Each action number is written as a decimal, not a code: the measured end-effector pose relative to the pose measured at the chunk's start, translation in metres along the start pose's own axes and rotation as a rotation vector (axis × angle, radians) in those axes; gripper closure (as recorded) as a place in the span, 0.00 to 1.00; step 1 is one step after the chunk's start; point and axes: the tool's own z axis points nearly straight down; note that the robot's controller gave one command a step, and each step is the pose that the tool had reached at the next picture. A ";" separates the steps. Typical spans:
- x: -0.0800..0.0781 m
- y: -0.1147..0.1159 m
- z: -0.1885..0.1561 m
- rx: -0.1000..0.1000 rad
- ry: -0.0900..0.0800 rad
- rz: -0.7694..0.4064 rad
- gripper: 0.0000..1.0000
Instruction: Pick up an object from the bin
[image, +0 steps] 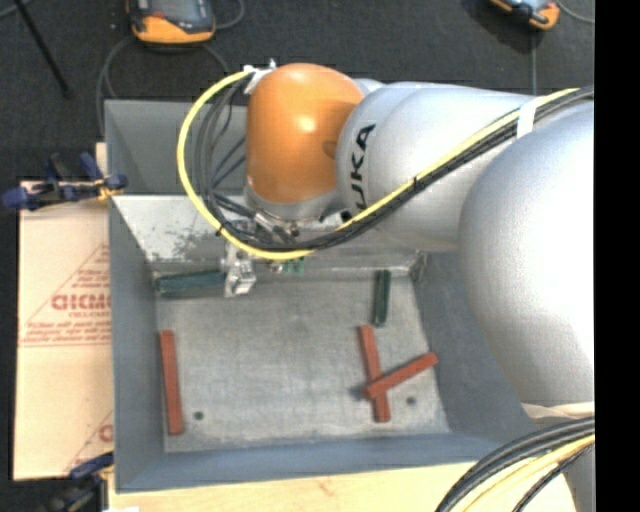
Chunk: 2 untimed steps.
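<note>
My gripper (238, 278) hangs below the orange cover at the back left of the bin, low over the floor by the back wall. A dark green bar (189, 285) lies flat along the back wall, and its right end touches or nearly touches the gripper's tip. Whether the bar is held cannot be made out. A second dark green bar (380, 297) lies further right near the back wall, pointing front to back.
A red bar (171, 382) lies along the left wall. Two red bars (372, 372) (404, 373) lie crossed at the front right. The arm and its cables cover the bin's back right part.
</note>
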 end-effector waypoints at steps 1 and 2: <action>0.000 0.000 0.000 0.000 0.000 0.000 1.00; -0.009 0.017 -0.049 0.001 0.005 -0.002 1.00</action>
